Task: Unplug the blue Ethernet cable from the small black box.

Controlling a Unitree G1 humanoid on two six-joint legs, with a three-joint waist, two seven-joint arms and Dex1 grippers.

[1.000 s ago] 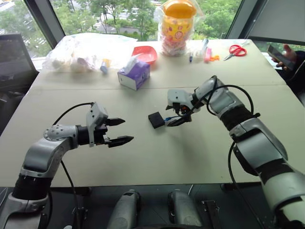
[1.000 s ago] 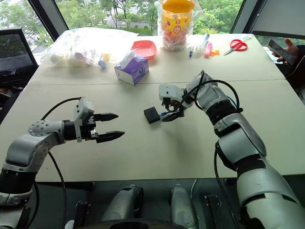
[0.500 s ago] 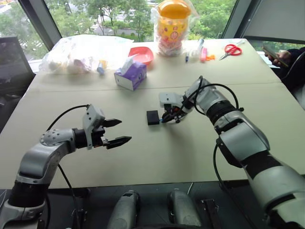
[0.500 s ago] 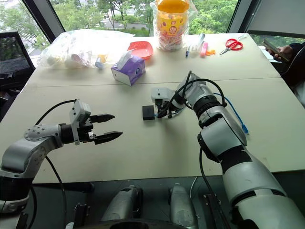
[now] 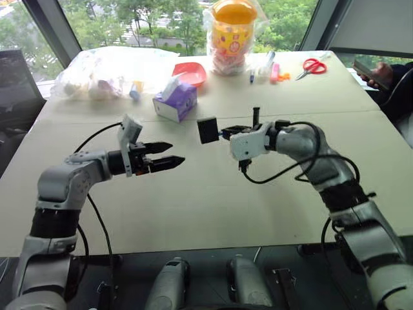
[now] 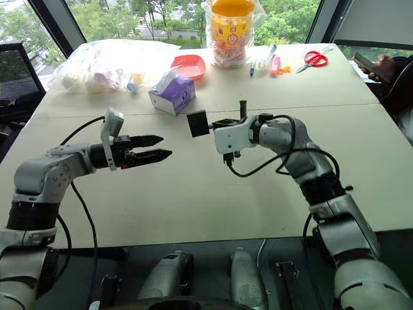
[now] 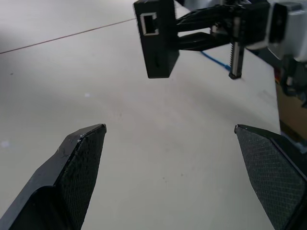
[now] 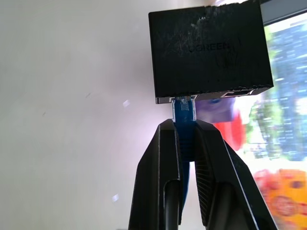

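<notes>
The small black box hangs in the air above the table, tilted on edge. The blue Ethernet cable is still plugged into its port. My right gripper is shut on the cable's plug just behind the box, and holds the box up by it. In the left wrist view a stretch of blue cable trails down behind the right gripper. My left gripper is open, level, a little to the left of and below the box, pointing toward it. Nothing is between its fingers.
A purple tissue box and a red bowl stand behind the box. At the table's far edge are a clear bag of items, a bagged yellow jar, pens and red scissors. A person's hand holds a phone at the right.
My right gripper shut on the cable's plug, rolled and lifted the box off the table. My left gripper rose and moved toward the box, still open.
</notes>
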